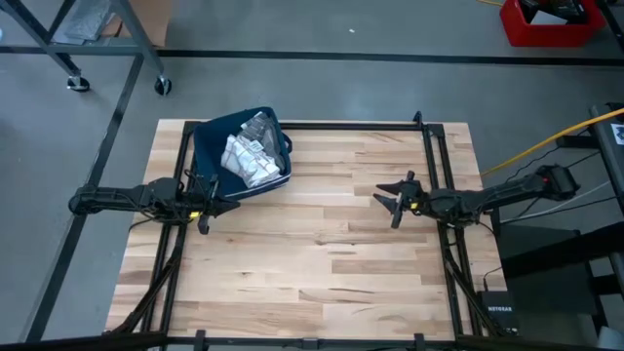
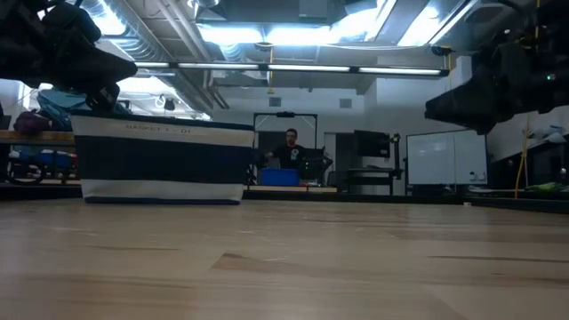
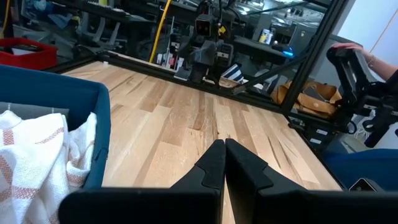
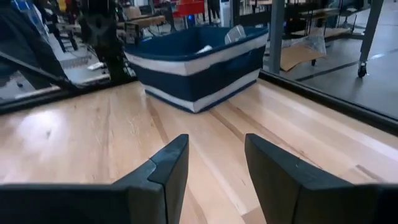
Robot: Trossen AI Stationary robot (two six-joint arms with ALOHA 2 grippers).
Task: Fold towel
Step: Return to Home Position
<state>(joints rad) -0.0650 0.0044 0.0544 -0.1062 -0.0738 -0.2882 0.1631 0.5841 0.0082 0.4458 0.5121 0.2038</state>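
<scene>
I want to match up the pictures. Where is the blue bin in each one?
High view: the blue bin sits in the upper left of the picture, by the left arm.
Low view: the blue bin is left of the middle, striped side showing.
Left wrist view: the blue bin is close by, with towels inside.
Right wrist view: the blue bin is farther off, straight ahead.
Shared landmark: the wooden table it stands on.

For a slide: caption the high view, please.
Towels lie in the blue bin; left gripper shut beside it, right gripper open across the table.
</scene>
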